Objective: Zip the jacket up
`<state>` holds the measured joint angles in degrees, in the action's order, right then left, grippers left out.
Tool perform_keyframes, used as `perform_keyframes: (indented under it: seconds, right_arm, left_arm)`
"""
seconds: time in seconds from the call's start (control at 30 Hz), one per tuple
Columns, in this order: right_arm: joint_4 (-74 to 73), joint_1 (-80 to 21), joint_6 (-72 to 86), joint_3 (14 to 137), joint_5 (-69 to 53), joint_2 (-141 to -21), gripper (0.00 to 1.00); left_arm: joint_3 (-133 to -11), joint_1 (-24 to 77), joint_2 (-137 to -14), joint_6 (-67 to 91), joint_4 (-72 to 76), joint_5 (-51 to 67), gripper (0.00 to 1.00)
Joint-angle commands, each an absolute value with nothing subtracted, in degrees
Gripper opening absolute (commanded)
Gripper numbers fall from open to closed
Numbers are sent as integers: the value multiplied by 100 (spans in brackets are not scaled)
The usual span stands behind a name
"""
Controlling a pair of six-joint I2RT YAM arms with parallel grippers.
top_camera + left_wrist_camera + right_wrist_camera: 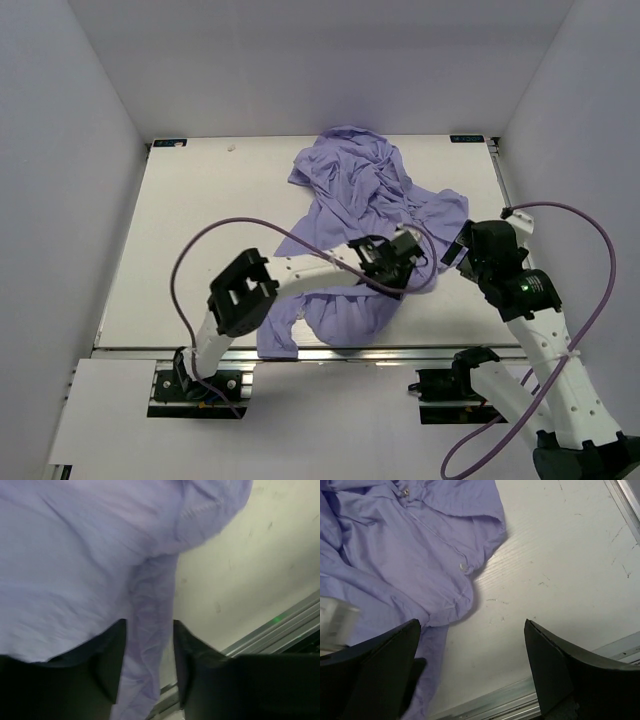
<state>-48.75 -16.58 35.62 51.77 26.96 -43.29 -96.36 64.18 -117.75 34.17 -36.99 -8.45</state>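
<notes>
jacket (355,195): we see it crumpled on the table (200,220), from mid-far to the near edge | left gripper (149,665): jaws half open and opening, releasing a strip of its fabric | right gripper (472,627): we read jaws wide, empty; over tabletop just beside the jacket's edge

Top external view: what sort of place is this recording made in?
Most likely a lab robot test cell, not a home: a white table boxed in by plain white walls, two arms mounted on an aluminium rail at its near edge, a lavender jacket crumpled on it.
</notes>
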Motion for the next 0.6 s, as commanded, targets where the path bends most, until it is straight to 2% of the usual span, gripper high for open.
perform_keyframes:
  seconds: [0.0, 0.03, 0.07, 0.1, 0.33, 0.43, 0.57]
  right_arm:
    - [-5001, -1635, 3577, 5151, 2787, -4412, 89]
    - [-4905, -1626, 3499, 5116, 2751, -4421, 89]
    - [-4843, -1626, 3455, 5089, 2725, -4430, 89]
    - [-4799, -1635, 3428, 5054, 2655, -4473, 89]
    - [-4079, -1635, 2813, 4940, 1707, -4974, 89]
    - [-3561, -1635, 2435, 4904, 1179, -5334, 89]
    - [-3077, -1635, 2215, 4904, 662, -6184, 89]
  left_arm:
    - [-10230, 6565, -11795, 3401, -4473, -783, 55]
    - [-10187, 6565, -11734, 3393, -4421, -791, 64]
    - [-10013, 6565, -11646, 3375, -4386, -800, 68]
    - [-9898, 6565, -11393, 3375, -4342, -817, 96]
    - [-8949, 6303, -10233, 3629, -4316, -1407, 98]
    - [-8159, 5706, -9767, 3779, -3844, -951, 98]
    - [-7436, 4854, -9720, 3815, -3130, -142, 98]
